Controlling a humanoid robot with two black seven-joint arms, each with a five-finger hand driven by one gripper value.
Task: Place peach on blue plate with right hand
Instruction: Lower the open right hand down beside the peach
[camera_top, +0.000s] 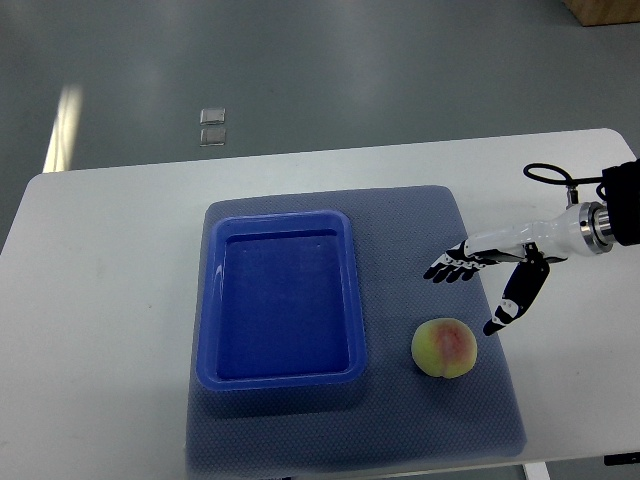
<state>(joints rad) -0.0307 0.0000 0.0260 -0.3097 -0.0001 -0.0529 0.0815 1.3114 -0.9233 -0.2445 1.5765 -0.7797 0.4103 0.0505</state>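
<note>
Because nothing is grasped yet, the white-and-black right hand (492, 272) hovers with fingers (447, 269) spread apart and empty, thumb angled down to cup the round yellow-pink peach (444, 347) lying just below them; the rectangular blue plastic plate (281, 374) waits beyond the fingertips.

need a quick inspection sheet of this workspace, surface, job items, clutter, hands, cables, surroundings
surface: white table with a grey-blue mat laid on it
job's things: peach sits on the mat, to the right of the blue plate and not touching it; the plate is a rectangular tray and holds nothing
clutter: nothing seen
grippers: right robot hand is above the mat just up and right of the peach, fingers spread, holding nothing; left robot hand not in view
cables: black cable loop at the right wrist
surroundings: grey floor with two small clear squares on it, and a brown box corner at top right
</note>
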